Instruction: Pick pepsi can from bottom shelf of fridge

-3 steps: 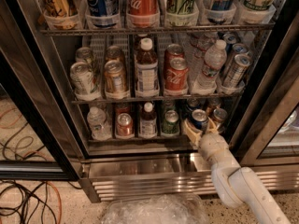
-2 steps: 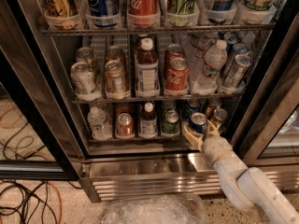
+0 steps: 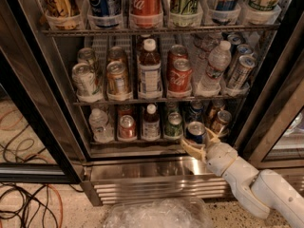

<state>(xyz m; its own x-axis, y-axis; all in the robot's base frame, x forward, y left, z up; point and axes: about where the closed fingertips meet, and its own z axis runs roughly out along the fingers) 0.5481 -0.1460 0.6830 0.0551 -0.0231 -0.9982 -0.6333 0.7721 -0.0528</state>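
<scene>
The fridge (image 3: pixel 142 174) stands open, with three wire racks of drinks. The pepsi can (image 3: pixel 195 132), short and blue with a silver top, is at the front of the bottom shelf (image 3: pixel 107 141), right of a green can (image 3: pixel 174 125). My gripper (image 3: pixel 199 141) reaches in from the lower right. Its pale fingers (image 3: pixel 188 149) flank the can's lower part and are shut on it. The can sits slightly lower and further forward than the other cans in its row.
On the bottom shelf there are also a clear bottle (image 3: pixel 98 123), a red can (image 3: pixel 127 126), a brown bottle (image 3: pixel 151 122) and a brownish can (image 3: pixel 221 121). The door frame (image 3: pixel 278 108) is close on the right. A clear plastic bag (image 3: pixel 156 213) and cables (image 3: pixel 23 198) lie on the floor.
The gripper and the pepsi can have shifted slightly left and down, towards the shelf's front edge. The arm behind them has swung lower to the right.
</scene>
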